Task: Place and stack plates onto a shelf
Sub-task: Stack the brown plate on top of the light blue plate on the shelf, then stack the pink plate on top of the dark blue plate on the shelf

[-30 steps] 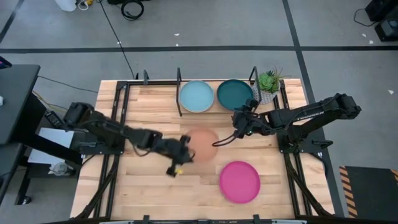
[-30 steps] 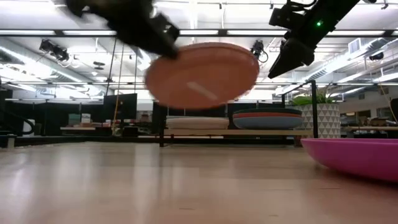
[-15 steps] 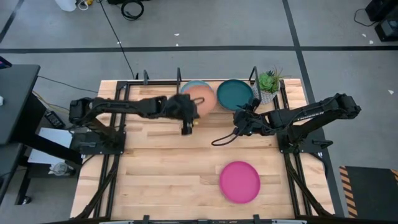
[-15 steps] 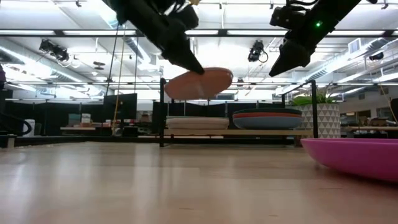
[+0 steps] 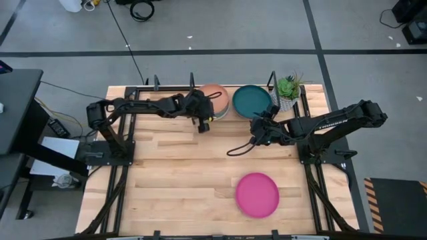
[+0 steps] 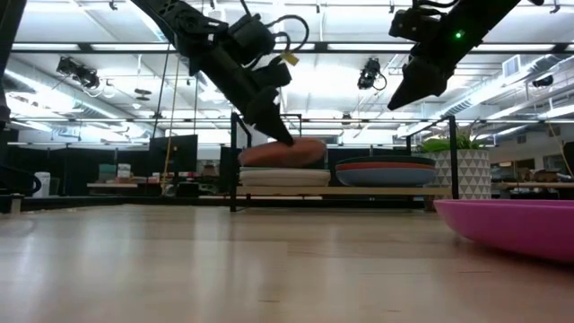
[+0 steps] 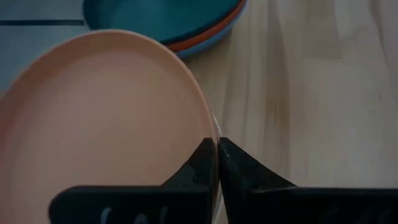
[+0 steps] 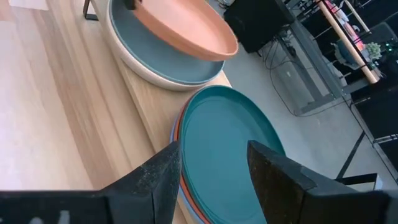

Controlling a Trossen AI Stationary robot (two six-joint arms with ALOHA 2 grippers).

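My left gripper point(image 5: 204, 110) point(image 7: 216, 144) is shut on a peach plate point(image 5: 215, 97) point(image 6: 283, 152), which it holds over a light blue plate point(image 6: 284, 177) point(image 8: 155, 59) in the left bay of the black rod shelf point(image 5: 192, 83). In the right bay, a teal plate point(image 5: 251, 101) point(image 8: 227, 140) tops a stack with orange and blue rims. A pink plate point(image 5: 257, 195) lies flat on the table near its near edge. My right gripper point(image 5: 256, 135) point(image 8: 214, 168) hovers open in front of the teal stack. My left gripper pinches the peach plate's rim point(image 7: 211, 127) on the side toward the table's near edge, one finger inside the dish and one outside. The fingers slant down at it from the table's near-left. The plate sits close over the light blue plate; whether they touch I cannot tell.
Upright shelf posts point(image 5: 272, 80) point(image 6: 235, 161) stand beside the bays. A small potted plant point(image 5: 288, 90) sits at the far right corner. Bare wood point(image 5: 173, 173) stretches across the table's middle and left.
My left gripper carried the peach plate from the table's middle toward the far edge, into the shelf's left bay, and lowered it over the light blue plate. The plate levelled out from a steeper tilt.
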